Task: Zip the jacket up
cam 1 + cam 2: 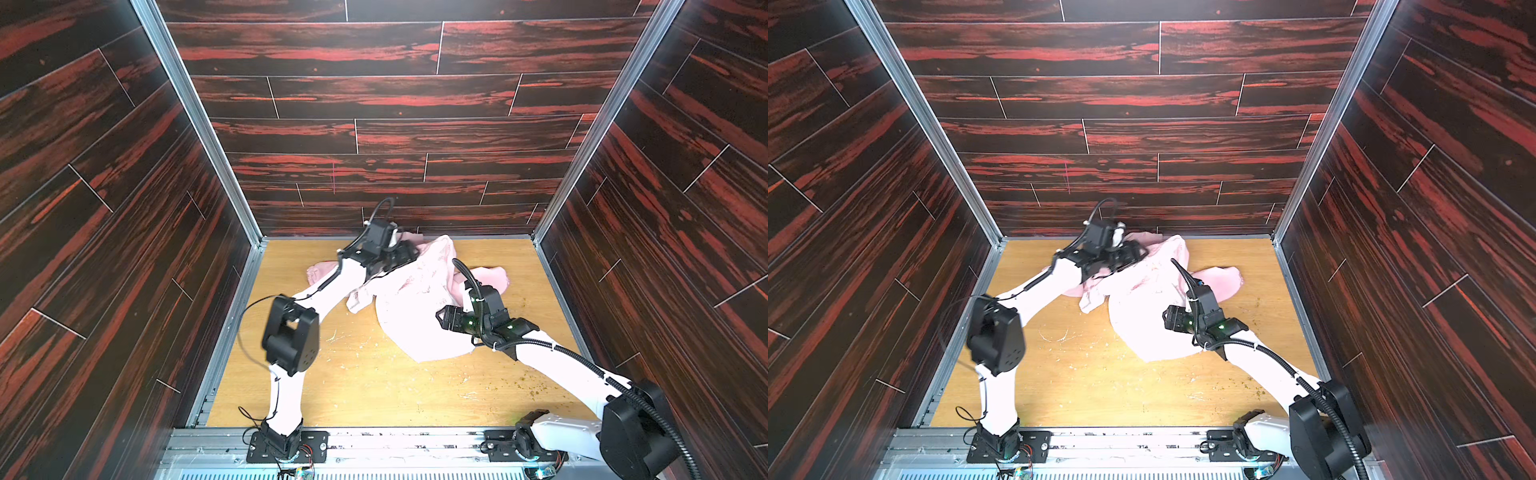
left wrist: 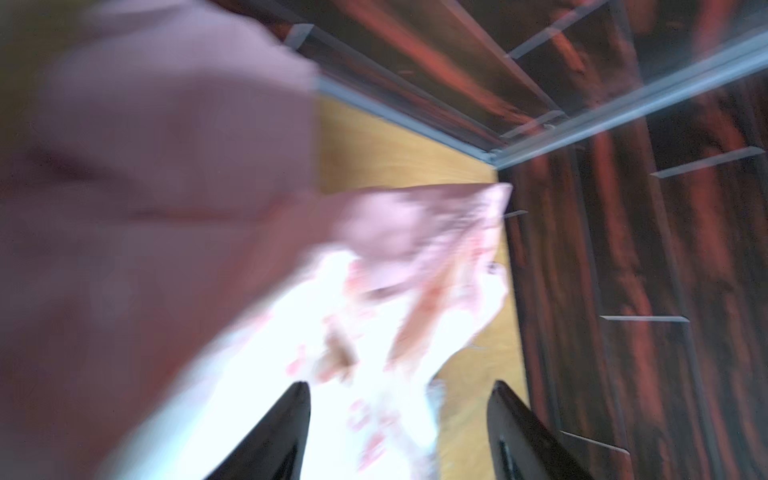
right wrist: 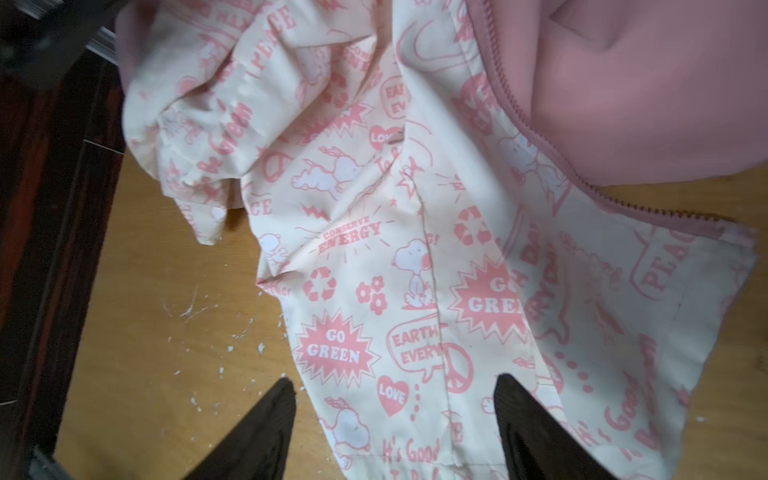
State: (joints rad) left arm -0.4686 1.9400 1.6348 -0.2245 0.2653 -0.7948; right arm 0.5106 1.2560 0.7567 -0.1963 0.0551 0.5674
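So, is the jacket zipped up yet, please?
No, the jacket lies open, printed lining exposed beside one unjoined zipper edge.

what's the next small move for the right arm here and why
Probably swing the right gripper toward the zipper teeth and pinch that edge. The jacket lies open with its printed lining facing up and the teeth unjoined. The gripper hangs open over the lining, holding nothing.

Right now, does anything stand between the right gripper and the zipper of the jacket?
Nothing foreign is visible. The right gripper hangs open over the printed lining of the jacket. The zipper teeth lie exposed along the pink edge beyond it. Only folds of that lining lie on the way.
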